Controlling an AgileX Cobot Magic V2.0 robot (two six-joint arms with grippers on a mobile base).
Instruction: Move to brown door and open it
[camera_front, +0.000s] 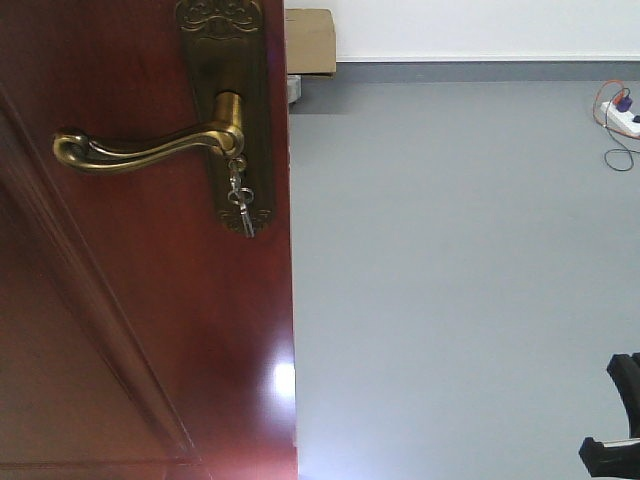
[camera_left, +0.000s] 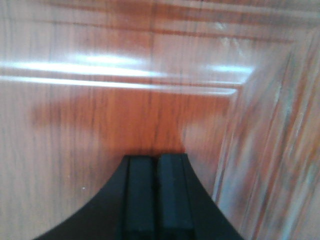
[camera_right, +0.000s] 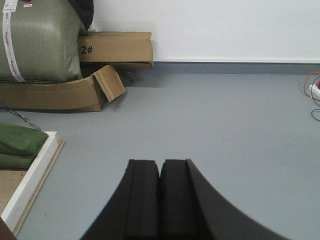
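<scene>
Left hand (camera_left: 155, 157), closed and empty, tips against the brown door (camera_left: 100, 130).

A reddish-brown door (camera_front: 130, 330) with streaked wood grain is showing white glare, its lever handle (camera_front: 150, 148) gleaming antique brass beside silver keys (camera_front: 240, 200). Grey floor (camera_front: 450, 280) is meeting a white wall (camera_front: 480, 28), tan cardboard boxes (camera_right: 117, 49) and an olive-green woven sack (camera_right: 40, 42).

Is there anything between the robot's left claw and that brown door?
Nothing visible. The left gripper, jaws together, points straight at the door panel, which fills its wrist view with no object in between. Whether it touches the wood cannot be told. The handle appears only in the front view.
</scene>
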